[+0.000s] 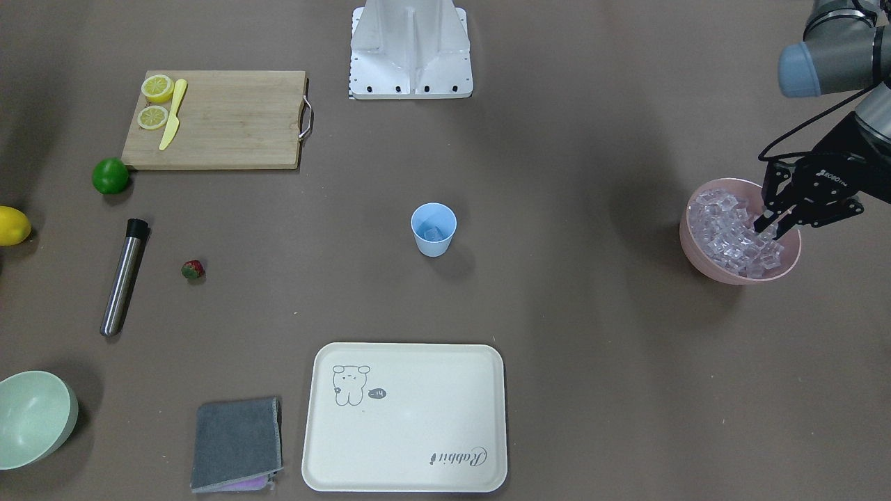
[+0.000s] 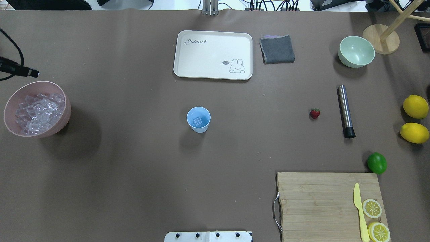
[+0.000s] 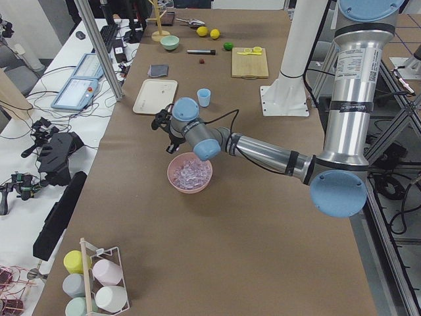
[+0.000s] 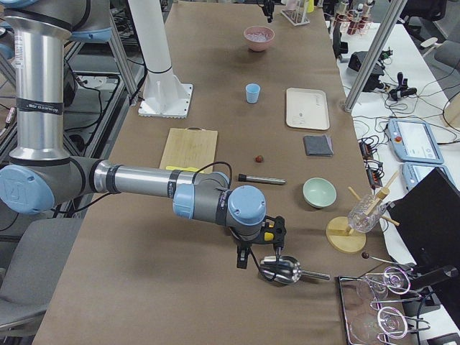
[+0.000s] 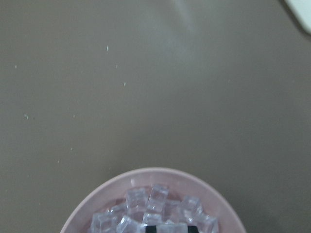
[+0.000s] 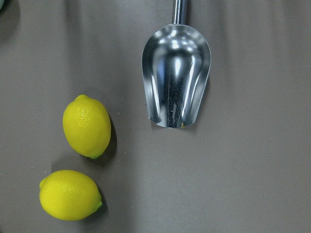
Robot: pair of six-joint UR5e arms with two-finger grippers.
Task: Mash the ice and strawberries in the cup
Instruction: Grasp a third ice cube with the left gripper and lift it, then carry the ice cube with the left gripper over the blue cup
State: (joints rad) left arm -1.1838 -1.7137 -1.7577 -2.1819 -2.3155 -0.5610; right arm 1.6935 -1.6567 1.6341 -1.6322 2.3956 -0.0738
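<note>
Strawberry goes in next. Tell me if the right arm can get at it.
Probably yes: the strawberry lies alone on bare table, nothing over or against it, on the right gripper's side.

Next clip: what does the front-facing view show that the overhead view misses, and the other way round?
Front-facing only: the left wrist, its hand up in the air above the pink bowl. Overhead only: a second lemon and a wooden stand. Both: the blue cup holding an ice cube, the strawberry, the lime and the tray.
</note>
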